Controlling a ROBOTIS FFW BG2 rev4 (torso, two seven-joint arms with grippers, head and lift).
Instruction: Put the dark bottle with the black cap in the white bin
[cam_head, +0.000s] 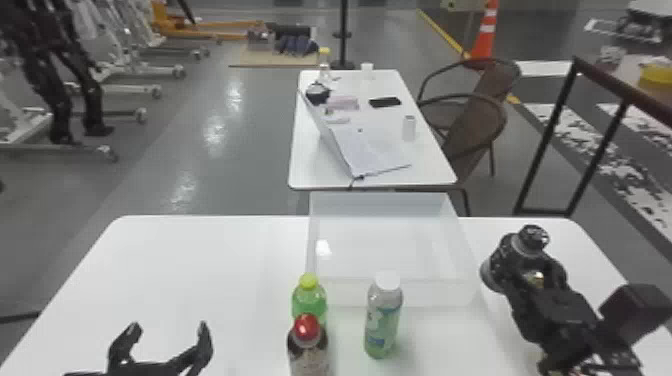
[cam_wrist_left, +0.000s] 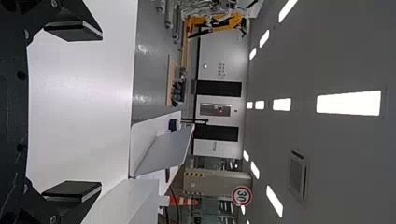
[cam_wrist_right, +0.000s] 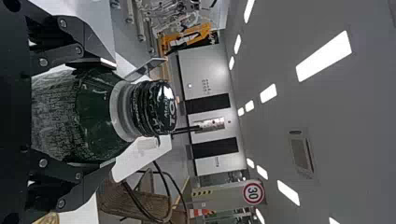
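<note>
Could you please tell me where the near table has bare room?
The broad patch of white table between its left edge, the left pincer and the white bin is bare; so is the bin's floor. It is crowded before the bin, with the yellow-capped bottle, red-capped bottle and white-capped bottle, and right of it, where the right pincer grips the dark bottle.

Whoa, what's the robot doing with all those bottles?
The robot's right gripper has its fingers closed around the dark bottle with the black cap. That bottle is beside the white bin, on the robot's right, and isn't inside it yet. The left gripper is open with nothing between its fingers. Three other bottles, with a yellow-green cap, a red cap and a white cap, stand on the robot's side of the bin.
</note>
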